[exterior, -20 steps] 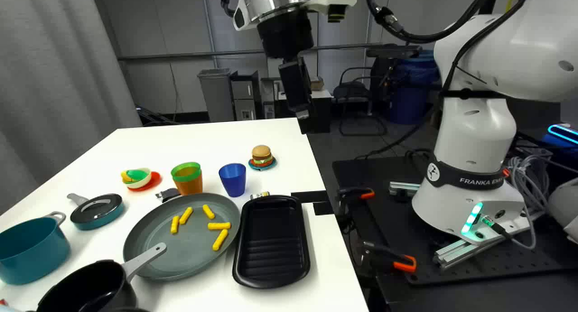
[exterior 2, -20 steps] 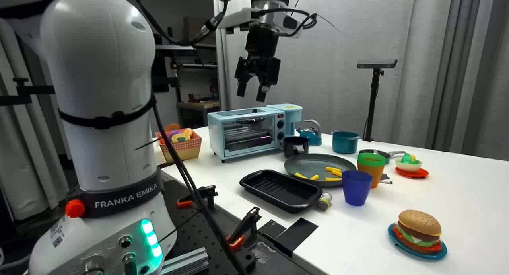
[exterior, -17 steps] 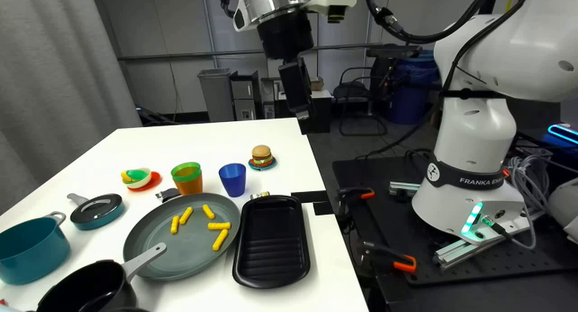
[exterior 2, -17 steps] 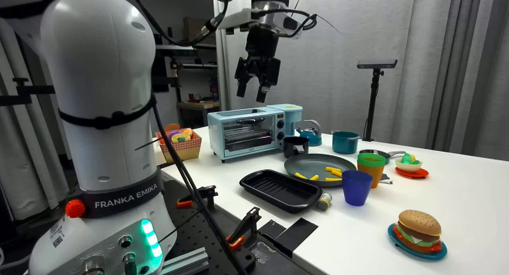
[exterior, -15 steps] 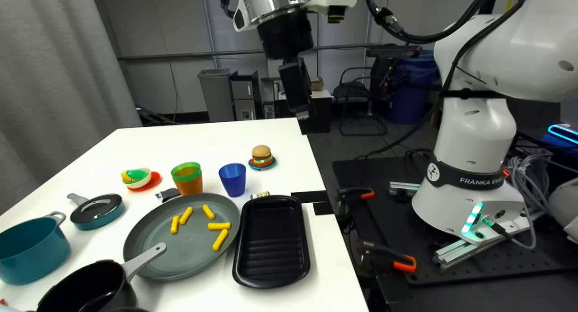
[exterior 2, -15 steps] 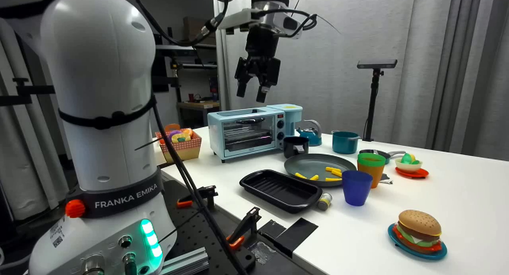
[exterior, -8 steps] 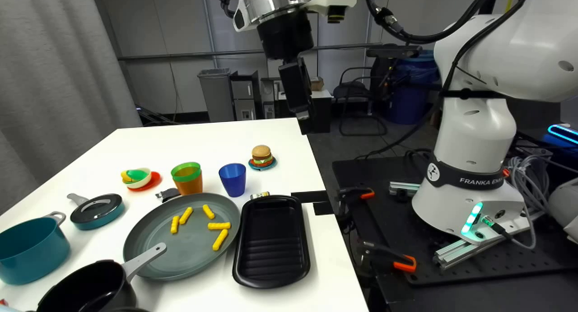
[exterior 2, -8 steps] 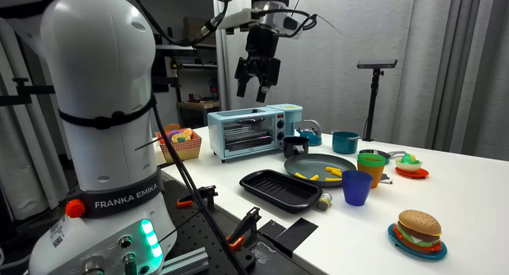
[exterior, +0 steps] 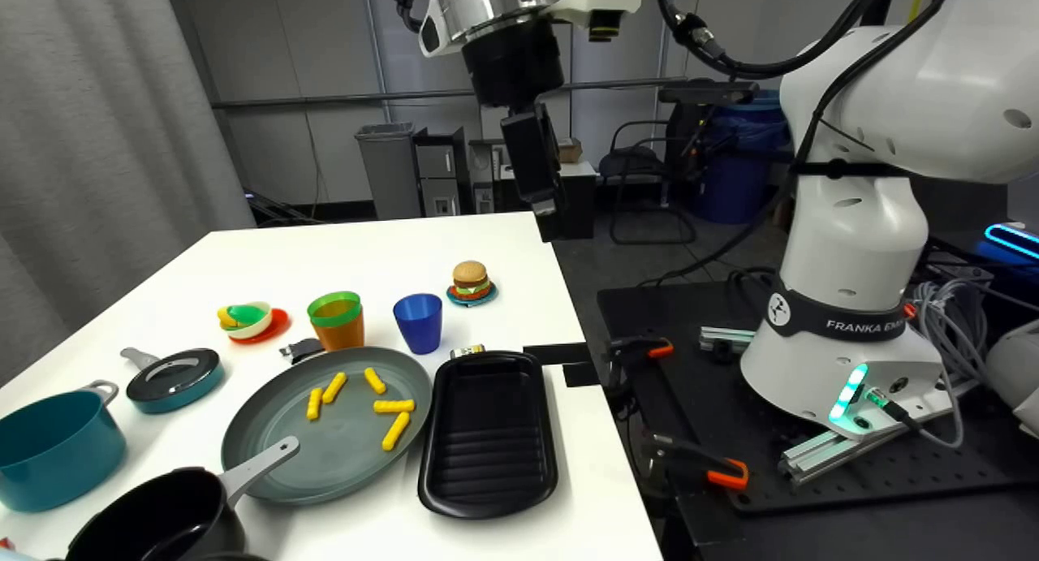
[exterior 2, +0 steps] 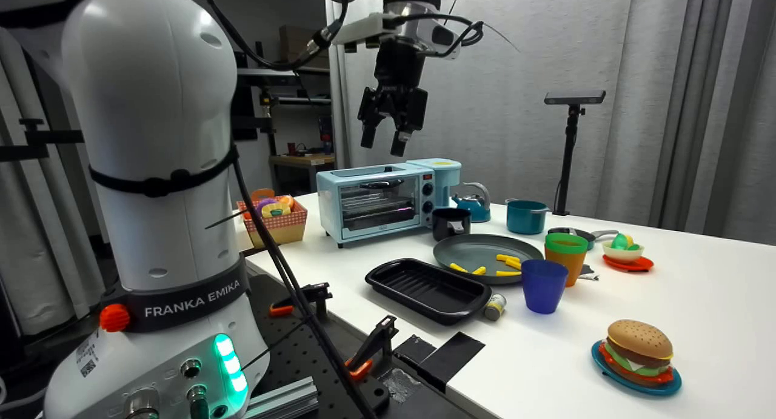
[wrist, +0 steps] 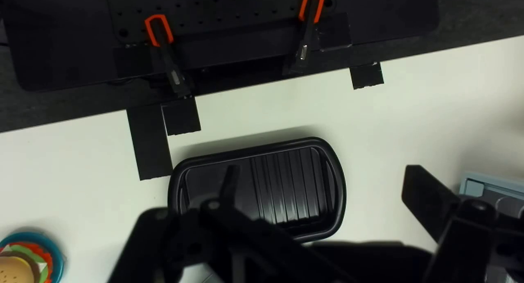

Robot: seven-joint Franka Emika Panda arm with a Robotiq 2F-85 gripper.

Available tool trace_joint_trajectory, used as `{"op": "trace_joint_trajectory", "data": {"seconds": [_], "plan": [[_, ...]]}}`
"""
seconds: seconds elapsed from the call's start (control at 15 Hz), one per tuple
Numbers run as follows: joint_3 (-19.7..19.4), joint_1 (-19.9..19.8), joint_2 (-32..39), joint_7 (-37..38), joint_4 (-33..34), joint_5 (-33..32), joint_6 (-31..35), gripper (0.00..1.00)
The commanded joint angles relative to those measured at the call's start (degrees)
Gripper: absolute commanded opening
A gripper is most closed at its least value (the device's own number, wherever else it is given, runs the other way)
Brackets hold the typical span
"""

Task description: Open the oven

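Note:
The oven [exterior 2: 330, 210] is a light blue toaster oven at the back of the table in an exterior view. Its glass door [exterior 2: 379, 207] stands upright and looks shut, with a dark handle [exterior 2: 381, 184] along the top. My gripper [exterior 2: 383, 143] hangs in the air above the oven's height, apart from it, fingers pointing down and spread. In the wrist view my gripper [wrist: 322, 172] is open with nothing between its fingers. A light blue corner of the oven [wrist: 475, 188] shows at the right edge there. My gripper also shows side-on in an exterior view [exterior: 552, 220].
A black pot [exterior 2: 445, 228] stands close in front of the oven's right side. A black tray [exterior 2: 427, 291] and grey plate [exterior 2: 448, 246] lie in front. A food basket [exterior 2: 282, 231] is left of the oven, a teal kettle [exterior 2: 474, 208] right. Orange clamps [wrist: 311, 6] hold the table edge.

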Motion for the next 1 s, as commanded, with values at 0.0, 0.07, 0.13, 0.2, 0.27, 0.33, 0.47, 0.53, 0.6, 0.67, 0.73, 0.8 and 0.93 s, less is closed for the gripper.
{"op": "trace_joint_trajectory", "data": {"seconds": [0.0, 0.07, 0.13, 0.2, 0.27, 0.33, 0.47, 0.53, 0.6, 0.67, 0.73, 0.8, 0.93], "plan": [[0.45, -0.49, 0.01, -0.21, 0.12, 0.19, -0.2, 1.0], [0.45, -0.49, 0.01, -0.21, 0.12, 0.19, -0.2, 1.0], [0.45, -0.49, 0.01, -0.21, 0.12, 0.19, -0.2, 1.0], [0.45, -0.49, 0.01, -0.21, 0.12, 0.19, -0.2, 1.0], [0.5, -0.55, 0.05, -0.12, 0.18, 0.04, -0.03, 1.0], [0.46, -0.56, 0.15, -0.23, 0.31, 0.04, 0.17, 1.0], [0.32, -0.45, 0.44, -0.84, 0.61, 0.15, 0.31, 1.0], [0.31, -0.44, 0.56, -0.96, 0.75, 0.13, 0.43, 1.0], [0.31, -0.43, 0.75, -1.03, 0.87, 0.17, 0.92, 1.0], [0.34, -0.44, 0.9, -0.99, 0.98, 0.16, 1.48, 1.0], [0.46, -0.46, 1.02, -0.89, 1.07, -0.01, 1.95, 1.0], [0.7, -0.48, 1.15, -0.62, 1.1, -0.3, 2.82, 1.0], [1.07, -0.41, 1.66, -0.37, 1.17, -0.67, 4.91, 1.0]]}}
